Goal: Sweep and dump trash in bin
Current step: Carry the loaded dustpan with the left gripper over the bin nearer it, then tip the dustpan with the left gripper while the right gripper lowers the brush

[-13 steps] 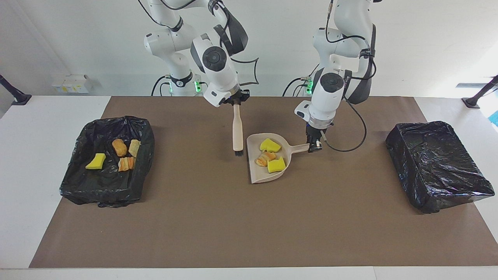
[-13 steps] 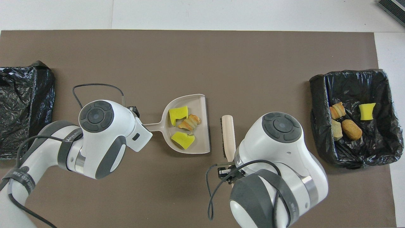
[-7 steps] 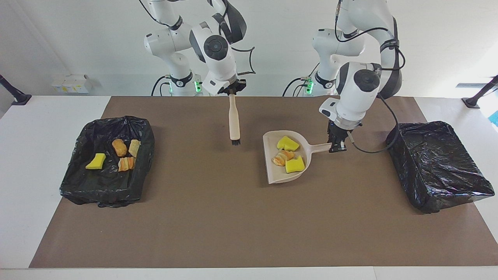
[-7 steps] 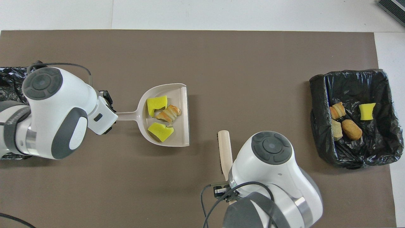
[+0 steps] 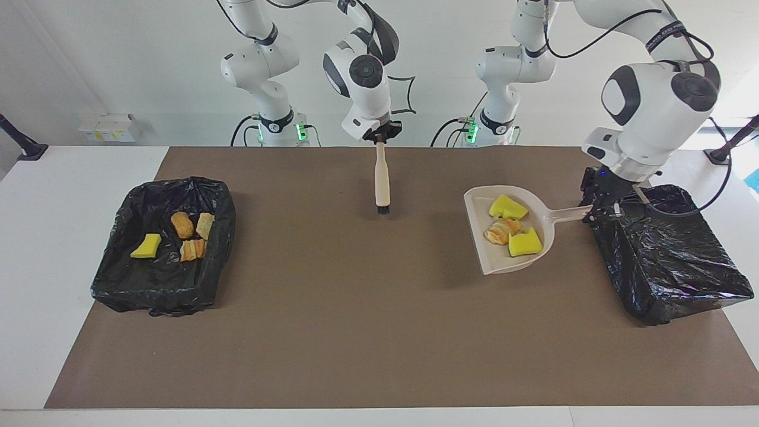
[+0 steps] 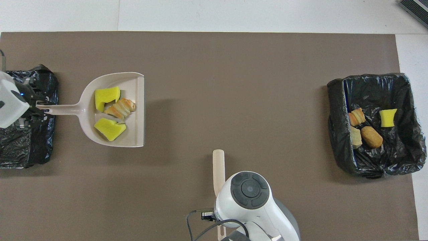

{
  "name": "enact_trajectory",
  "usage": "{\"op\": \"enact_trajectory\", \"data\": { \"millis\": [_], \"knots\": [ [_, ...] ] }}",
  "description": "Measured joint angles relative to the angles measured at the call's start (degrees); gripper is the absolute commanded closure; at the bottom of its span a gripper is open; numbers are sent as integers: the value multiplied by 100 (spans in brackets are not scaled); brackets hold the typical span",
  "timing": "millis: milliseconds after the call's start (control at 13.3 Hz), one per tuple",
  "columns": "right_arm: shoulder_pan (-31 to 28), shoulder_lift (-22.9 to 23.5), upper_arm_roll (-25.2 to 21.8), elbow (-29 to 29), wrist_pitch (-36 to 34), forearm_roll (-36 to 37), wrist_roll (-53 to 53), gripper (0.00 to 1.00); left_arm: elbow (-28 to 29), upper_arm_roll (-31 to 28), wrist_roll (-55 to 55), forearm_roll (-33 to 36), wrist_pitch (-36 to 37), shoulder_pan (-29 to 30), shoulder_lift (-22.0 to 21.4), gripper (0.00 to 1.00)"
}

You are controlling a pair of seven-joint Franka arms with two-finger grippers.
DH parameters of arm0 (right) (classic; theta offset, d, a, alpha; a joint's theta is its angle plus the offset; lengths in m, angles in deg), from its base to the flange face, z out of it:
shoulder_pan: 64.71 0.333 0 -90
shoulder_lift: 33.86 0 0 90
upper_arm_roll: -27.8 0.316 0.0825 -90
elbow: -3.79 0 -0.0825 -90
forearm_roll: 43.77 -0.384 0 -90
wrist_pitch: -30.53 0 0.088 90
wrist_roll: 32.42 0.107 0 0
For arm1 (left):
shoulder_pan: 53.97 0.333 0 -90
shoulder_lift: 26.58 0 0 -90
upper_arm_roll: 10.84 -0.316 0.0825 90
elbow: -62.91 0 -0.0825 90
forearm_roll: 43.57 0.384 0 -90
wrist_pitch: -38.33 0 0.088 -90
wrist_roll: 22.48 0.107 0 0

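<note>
My left gripper (image 5: 596, 210) is shut on the handle of the beige dustpan (image 5: 483, 261) and holds it in the air over the mat, beside the black-lined bin (image 5: 670, 255) at the left arm's end. In the pan lie three pieces of trash: two yellow sponge chunks (image 5: 507, 207) (image 5: 525, 244) and a bread lump (image 5: 501, 231). In the overhead view the pan (image 6: 137, 134) shows them too. My right gripper (image 5: 381, 137) is shut on the beige brush (image 5: 382, 178), which hangs bristles down over the mat's middle.
A second black-lined bin (image 5: 160, 296) at the right arm's end holds a yellow sponge chunk (image 5: 146, 245) and three bread lumps (image 5: 182, 225). A brown mat (image 5: 332, 332) covers the table.
My left gripper has carried the loaded dustpan up and toward the left arm's end, to the bin there. My right gripper has drawn the brush toward the robots.
</note>
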Motion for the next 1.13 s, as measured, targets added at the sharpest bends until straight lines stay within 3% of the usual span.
{"op": "enact_trajectory", "data": {
  "millis": [375, 675, 826, 901, 1051, 1126],
  "knots": [
    [367, 510, 2, 15, 542, -37, -13, 100, -172, -26, 1590, -306, 16, 1608, 44, 100],
    [394, 533, -14, 14, 565, -36, -60, 100, -703, -34, 2316, -168, 27, 2446, 256, 100],
    [390, 556, -24, 14, 619, -36, -60, 78, -1331, -9, 2330, 400, 121, 2489, 581, 100],
    [383, 574, -31, 14, 647, -35, -60, 61, -1646, 21, 2327, 682, 123, 2488, 765, 100],
    [366, 603, -38, 14, 684, -35, -60, 52, -2006, 66, 2316, 1317, 10, 2478, 1026, 100],
    [354, 618, -39, 14, 687, -35, -64, 34, -2063, 77, 2292, 1591, -134, 2471, 1090, 100]
  ]
}}
